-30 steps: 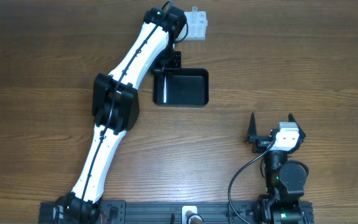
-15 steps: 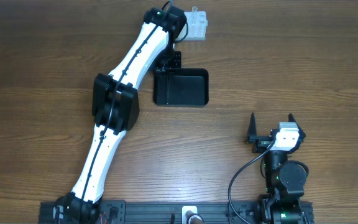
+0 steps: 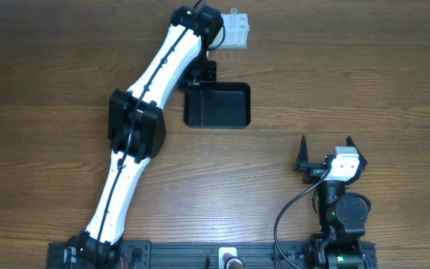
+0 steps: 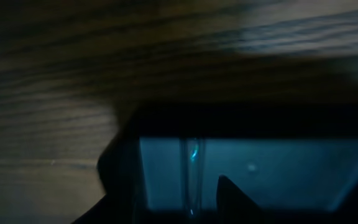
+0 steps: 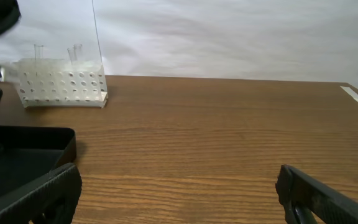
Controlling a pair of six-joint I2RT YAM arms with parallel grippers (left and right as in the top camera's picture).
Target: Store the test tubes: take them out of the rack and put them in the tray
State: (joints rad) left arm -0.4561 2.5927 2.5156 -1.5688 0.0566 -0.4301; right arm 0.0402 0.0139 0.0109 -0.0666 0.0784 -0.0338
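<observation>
R gripper (image 3: 325, 152) sat low over the wood table (image 3: 364, 67), near its own base and well apart from all task items. Jaws wide open, nothing between them. R wrist cam showed both fingers spread over bare tabletop.

Further up the table was the black tray (image 3: 239, 112), shallow and roughly rectangular, flat on the table about mid-width. L arm stretched diagonally from the bottom-left base up to the tray's left end. L gripper (image 3: 200, 76) was down at that edge, pointing into the tray.

L wrist cam was very dim. One clear test tube (image 4: 193, 177) lay lengthwise on the tray floor, close to a side wall and running toward the far wall. Jaws looked parted, with the tube in the gap. The one finger (image 4: 235, 200) I could make out was just beside the tube, not touching it. Contact on the other side couldn't be seen.

Farthest off was the clear test tube rack (image 3: 237, 30), just beyond the tray near the table's far edge, partly under the L arm's wrist. At least two tubes (image 5: 76, 53) stood upright in it, per R wrist cam. Exact count unclear.
</observation>
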